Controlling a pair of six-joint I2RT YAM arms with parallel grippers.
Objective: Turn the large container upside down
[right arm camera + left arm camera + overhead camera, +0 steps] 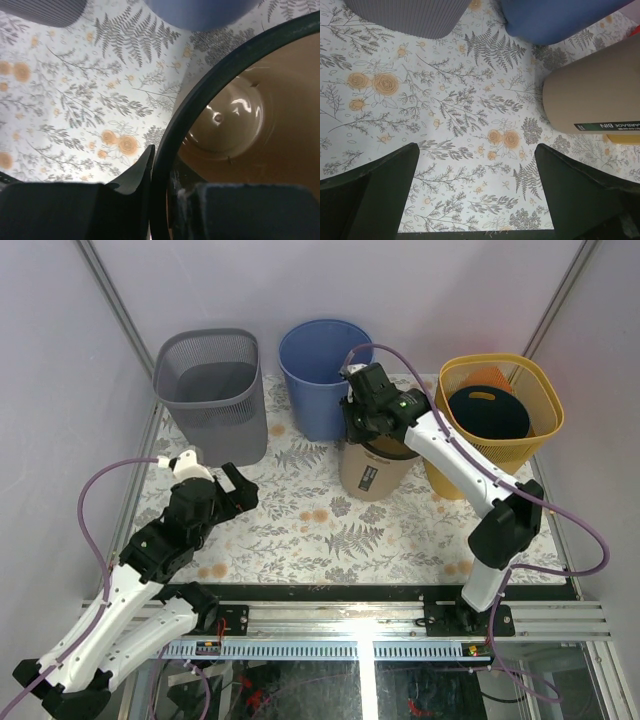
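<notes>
Right claw (360,416) is pinched down narrow on the black rim of the tan bin (372,472). In the wrist view one finger sits outside the rim (161,165) and the other inside, with the rim sandwiched between them. So yeah, it's got hold of the bin at the back-left edge of its mouth.

The bin itself is upright, mouth up, on the floral tablecloth (300,530), roughly mid-table toward the back. You can look straight down into it and see the bare bottom. It has a "garbage bin" label on its side.

It's pretty crowded around it:
- The blue bin (322,380) is right behind it and looks to be touching or nearly so.
- The yellow basket (545,390) is just beside it on the right. It has a dark round thing (488,412) inside, plus something orange (488,377) behind that.
- The grey mesh basket (212,390) is off to the left, with a gap of open cloth in between.

Left claw (476,152) hangs spread wide over bare cloth at front left, holding nothing, well apart from the tan bin.
</notes>
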